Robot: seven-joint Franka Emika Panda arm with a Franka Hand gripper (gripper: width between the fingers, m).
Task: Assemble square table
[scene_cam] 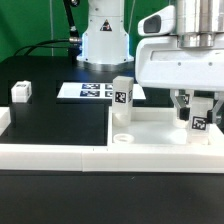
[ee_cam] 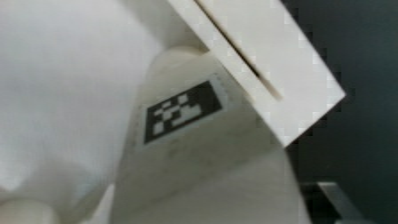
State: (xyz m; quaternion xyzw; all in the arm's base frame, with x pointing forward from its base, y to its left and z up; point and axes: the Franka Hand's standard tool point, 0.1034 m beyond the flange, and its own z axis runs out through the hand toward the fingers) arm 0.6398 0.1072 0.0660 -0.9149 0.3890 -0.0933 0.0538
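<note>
Squarely above the slab (scene_cam: 160,127), my gripper (scene_cam: 196,114) straddles an upright leg (scene_cam: 198,124), jaws half-closed, whether holding I cannot tell, presumably to screw it into the slab's hole (scene_cam: 121,138).

No letters or numbers are legible. Only black-and-white tags (scene_cam: 90,91) show: on the marker board (scene_cam: 68,90), on the upright leg (scene_cam: 122,84) just before it, on the leg between my fingers and on the small white block at the left.

White square tabletop (scene_cam: 150,126), tagged legs (scene_cam: 122,93)

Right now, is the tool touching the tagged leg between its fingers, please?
Yes: the exterior view shows the tool straddling the leg, and the wrist view shows a finger against it.
</note>
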